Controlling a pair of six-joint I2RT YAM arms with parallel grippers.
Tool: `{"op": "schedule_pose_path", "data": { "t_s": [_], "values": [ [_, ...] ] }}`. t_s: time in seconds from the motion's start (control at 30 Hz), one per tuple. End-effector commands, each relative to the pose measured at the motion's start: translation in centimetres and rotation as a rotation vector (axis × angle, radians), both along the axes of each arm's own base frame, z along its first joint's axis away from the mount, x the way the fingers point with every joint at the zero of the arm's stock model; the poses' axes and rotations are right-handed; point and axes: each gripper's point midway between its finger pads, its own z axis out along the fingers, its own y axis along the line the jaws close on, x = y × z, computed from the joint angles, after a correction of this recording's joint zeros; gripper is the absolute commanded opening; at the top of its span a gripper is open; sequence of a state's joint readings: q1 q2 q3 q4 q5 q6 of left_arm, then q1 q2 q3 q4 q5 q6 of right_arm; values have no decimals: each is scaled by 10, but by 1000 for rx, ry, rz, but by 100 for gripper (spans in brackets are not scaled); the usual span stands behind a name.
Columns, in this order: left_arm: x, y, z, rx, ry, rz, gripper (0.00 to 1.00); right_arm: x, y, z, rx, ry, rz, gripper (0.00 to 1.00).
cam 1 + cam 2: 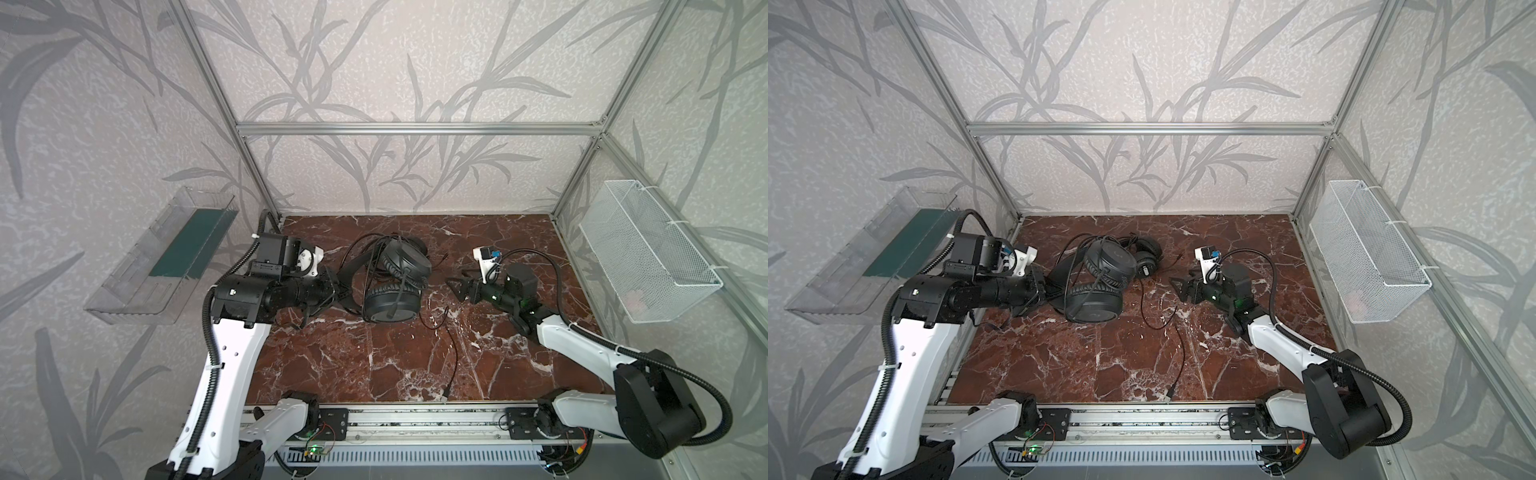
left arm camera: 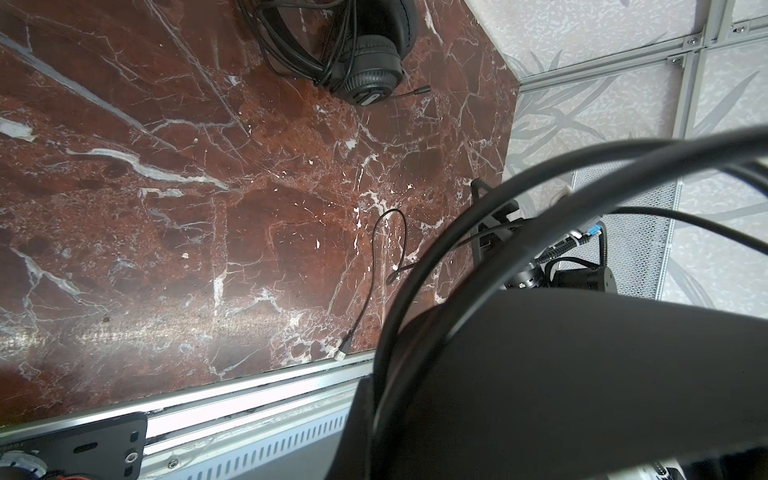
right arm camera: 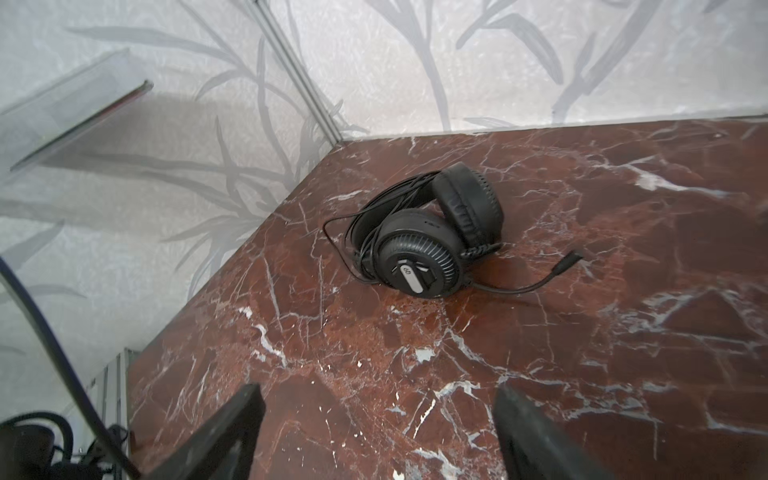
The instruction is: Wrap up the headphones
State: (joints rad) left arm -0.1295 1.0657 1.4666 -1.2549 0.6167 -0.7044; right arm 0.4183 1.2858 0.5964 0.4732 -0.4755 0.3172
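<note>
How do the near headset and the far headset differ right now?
The near headset is held at its headband by the shut left gripper; the far headset lies free on the table, with no gripper on it. The near headset's cable looks unfinished, with a loose tail trailing to a plug by the front edge; the far headset's cable is gathered around its band. Both are black, over-ear, with padded cups.

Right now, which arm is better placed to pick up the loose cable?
Right. The right pincer is open, empty and near the loose cable; the left pincer is shut on the headphones.
</note>
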Motion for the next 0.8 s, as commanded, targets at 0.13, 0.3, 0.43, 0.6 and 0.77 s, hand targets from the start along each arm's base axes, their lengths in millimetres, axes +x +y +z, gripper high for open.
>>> {"op": "schedule_pose_path", "data": {
  "t_s": [0.13,0.3,0.43,0.6,0.77],
  "values": [
    [4,-2,24,-50,-33,18,0,-49,34,-33,-146,-137,130,88],
    [7,3,21,-19,-25,35,0,-49,9,-35,-122,-209,-4,88],
    [8,6,23,-2,-34,41,0,-53,10,-32,-119,-246,-3,88],
    [9,8,22,8,-31,49,0,-59,40,-50,-356,-368,77,88],
    [9,8,24,9,-32,51,0,-60,62,-69,-545,-484,135,89]
  ]
}}
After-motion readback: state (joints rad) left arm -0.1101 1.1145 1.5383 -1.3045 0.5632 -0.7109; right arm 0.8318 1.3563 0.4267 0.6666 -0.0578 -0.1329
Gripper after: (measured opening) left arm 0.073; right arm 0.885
